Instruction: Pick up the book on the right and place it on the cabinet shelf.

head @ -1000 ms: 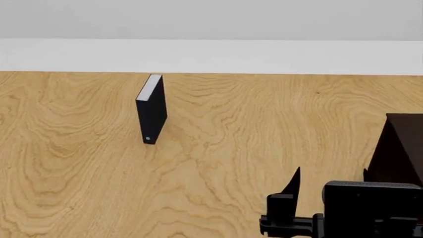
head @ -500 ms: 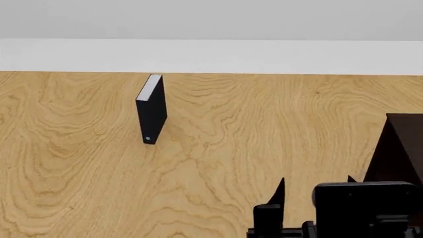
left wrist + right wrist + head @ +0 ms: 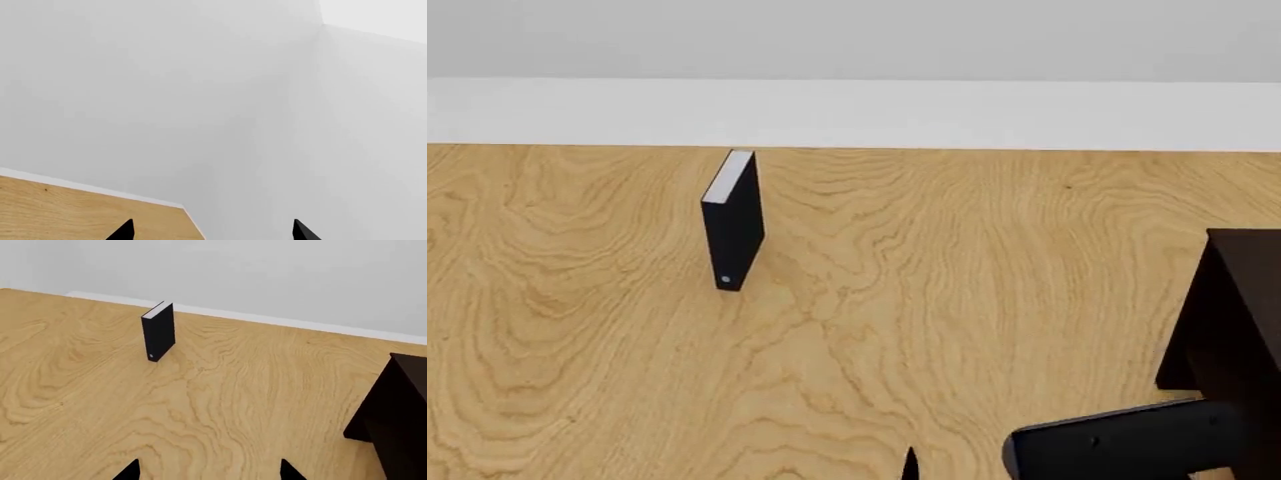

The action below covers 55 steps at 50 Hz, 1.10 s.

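The book on the left is in view in every head frame. The dark brown cabinet (image 3: 1236, 320) stands at the right edge of the wooden floor, also seen in the right wrist view as the cabinet (image 3: 400, 425); only its near corner shows. My right gripper (image 3: 209, 471) is open, with nothing but bare wood between its fingertips. In the head view just one right fingertip (image 3: 909, 463) and the black arm (image 3: 1121, 440) show at the bottom. My left gripper (image 3: 212, 232) is open too, facing white walls over a corner of the wooden surface (image 3: 67, 215).
A black book (image 3: 734, 235) with a small white dot on its spine stands upright at the far left, near the white wall base; the right wrist view shows this black book (image 3: 159, 332) well ahead of the fingers.
My right arm has dropped toward the bottom of the head view and shifted left; now only one fingertip and a tilted black link show. The black book has not moved.
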Motion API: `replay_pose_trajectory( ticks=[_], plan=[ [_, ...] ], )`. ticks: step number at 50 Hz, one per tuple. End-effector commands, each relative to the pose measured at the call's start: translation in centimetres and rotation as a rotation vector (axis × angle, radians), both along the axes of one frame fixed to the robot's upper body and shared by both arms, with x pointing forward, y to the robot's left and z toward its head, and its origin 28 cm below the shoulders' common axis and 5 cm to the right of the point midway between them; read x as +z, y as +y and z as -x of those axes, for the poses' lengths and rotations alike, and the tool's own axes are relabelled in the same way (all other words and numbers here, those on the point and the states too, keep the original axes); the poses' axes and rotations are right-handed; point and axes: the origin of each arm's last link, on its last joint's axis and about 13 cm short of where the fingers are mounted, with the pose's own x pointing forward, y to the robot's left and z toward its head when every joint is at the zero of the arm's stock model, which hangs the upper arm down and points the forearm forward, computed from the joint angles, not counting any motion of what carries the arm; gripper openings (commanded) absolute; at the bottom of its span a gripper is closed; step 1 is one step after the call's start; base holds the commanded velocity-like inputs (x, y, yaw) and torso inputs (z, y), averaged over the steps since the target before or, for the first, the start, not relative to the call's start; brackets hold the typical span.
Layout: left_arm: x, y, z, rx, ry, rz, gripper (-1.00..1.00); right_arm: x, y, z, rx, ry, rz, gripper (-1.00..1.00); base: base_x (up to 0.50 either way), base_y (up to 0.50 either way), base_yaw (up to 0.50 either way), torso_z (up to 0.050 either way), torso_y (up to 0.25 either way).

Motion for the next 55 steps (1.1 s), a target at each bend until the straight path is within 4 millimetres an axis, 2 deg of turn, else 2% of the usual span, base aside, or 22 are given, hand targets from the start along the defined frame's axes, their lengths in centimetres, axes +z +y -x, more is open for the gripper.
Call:
replay_pose_trajectory(
  ticks=[1, 14, 18, 23, 25, 28, 30, 32, 34, 35, 42, 44, 48, 55],
  plan=[
    [0.1, 0.0, -0.1, 0.002, 0.003, -0.001, 1.0, 1.1, -0.3, 2.1, 0.079, 0.102, -0.013, 1.0, 0.0, 0.0, 0.0, 0.0, 0.0],
    [0.1, 0.0, 0.0, 0.003, 0.004, 0.001, 1.0, 1.1, 0.1, 3.3, 0.177, 0.223, -0.044, 1.0, 0.0, 0.0, 0.0, 0.0, 0.0],
    [-0.6, 0.0, 0.0, 0.003, 0.002, 0.001, 1.0, 0.9, 0.2, 3.4, 0.179, 0.248, -0.028, 1.0, 0.0, 0.0, 0.0, 0.0, 0.0],
    [0.1, 0.0, 0.0, 0.001, 0.004, 0.0, 1.0, 0.2, 0.2, 3.2, 0.161, 0.317, 0.001, 1.0, 0.0, 0.0, 0.0, 0.0, 0.0],
    [-0.8, 0.0, -0.1, -0.002, 0.01, 0.001, 1.0, -0.2, 0.2, 3.3, 0.171, 0.355, -0.003, 1.0, 0.0, 0.0, 0.0, 0.0, 0.0],
    [0.1, 0.0, 0.0, -0.001, 0.007, 0.002, 1.0, -0.5, 0.1, 3.4, 0.158, 0.369, 0.017, 1.0, 0.0, 0.0, 0.0, 0.0, 0.0],
    [0.1, 0.0, 0.0, 0.001, 0.007, 0.0, 1.0, -0.6, 0.1, 3.4, 0.148, 0.37, 0.019, 1.0, 0.0, 0.0, 0.0, 0.0, 0.0],
    [-0.7, 0.0, 0.0, 0.0, 0.007, 0.001, 1.0, -0.6, 0.1, 3.4, 0.153, 0.38, 0.013, 1.0, 0.0, 0.0, 0.0, 0.0, 0.0],
    [0.0, 0.0, 0.0, 0.001, 0.008, -0.002, 1.0, -0.7, 0.1, 3.4, 0.144, 0.395, 0.018, 1.0, 0.0, 0.0, 0.0, 0.0, 0.0],
    [-0.5, 0.0, 0.0, 0.001, 0.008, -0.002, 1.0, -0.8, 0.1, 3.3, 0.145, 0.402, 0.02, 1.0, 0.0, 0.0, 0.0, 0.0, 0.0],
    [0.0, 0.0, -0.1, 0.001, 0.01, 0.0, 1.0, -1.0, 0.2, 3.2, 0.137, 0.433, 0.035, 1.0, 0.0, 0.0, 0.0, 0.0, 0.0],
    [-0.8, 0.0, -0.1, 0.001, 0.009, 0.001, 1.0, -1.0, 0.2, 3.3, 0.132, 0.438, 0.039, 1.0, 0.0, 0.0, 0.0, 0.0, 0.0],
    [0.0, 0.0, -0.1, 0.0, 0.01, 0.0, 1.0, -1.3, 0.2, 3.3, 0.131, 0.457, 0.044, 1.0, 0.0, 0.0, 0.0, 0.0, 0.0],
    [0.0, 0.0, -0.1, 0.001, 0.012, -0.001, 1.0, -1.7, 0.1, 3.3, 0.126, 0.49, 0.041, 1.0, 0.0, 0.0, 0.0, 0.0, 0.0]
  ],
)
